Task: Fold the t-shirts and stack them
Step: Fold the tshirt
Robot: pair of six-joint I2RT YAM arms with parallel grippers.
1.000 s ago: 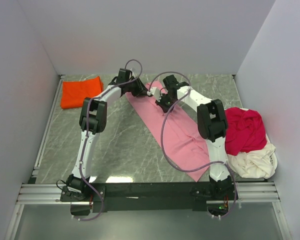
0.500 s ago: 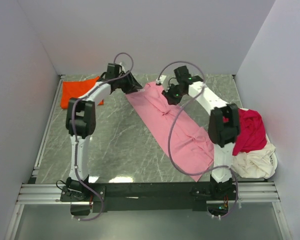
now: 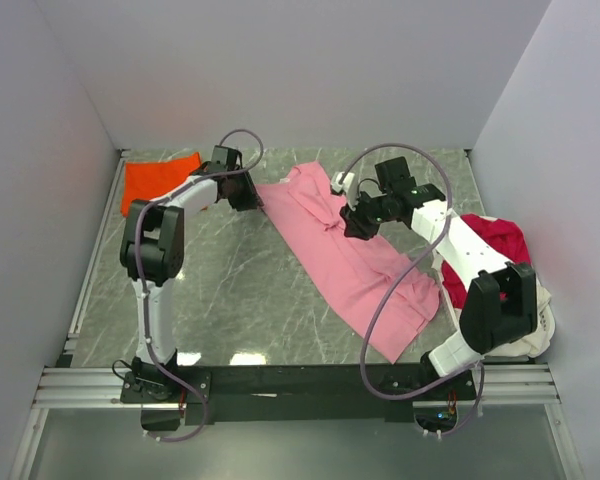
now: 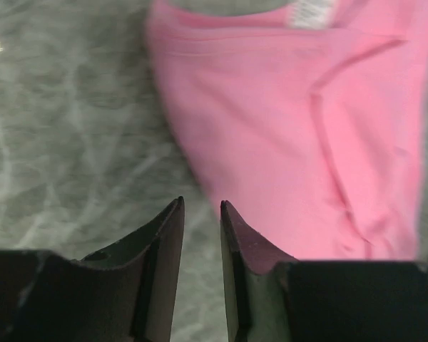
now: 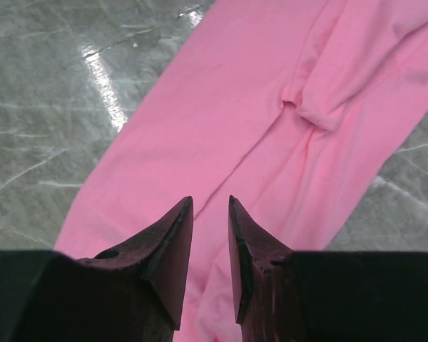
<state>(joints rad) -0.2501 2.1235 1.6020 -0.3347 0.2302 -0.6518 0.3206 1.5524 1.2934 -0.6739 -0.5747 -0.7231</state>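
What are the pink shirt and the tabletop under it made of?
The pink shirt looks like soft, matte cloth, perhaps cotton: it lies limp and wrinkled. The tabletop looks like grey-green marble with pale veins, glossy enough to reflect the lights; real stone or printed laminate, I cannot tell.

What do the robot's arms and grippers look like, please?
Both have white links and bulky black joints: the left arm and right arm. A greyish-purple cable loops along each. The left gripper and right gripper have dark, tapered, wedge-shaped fingers.
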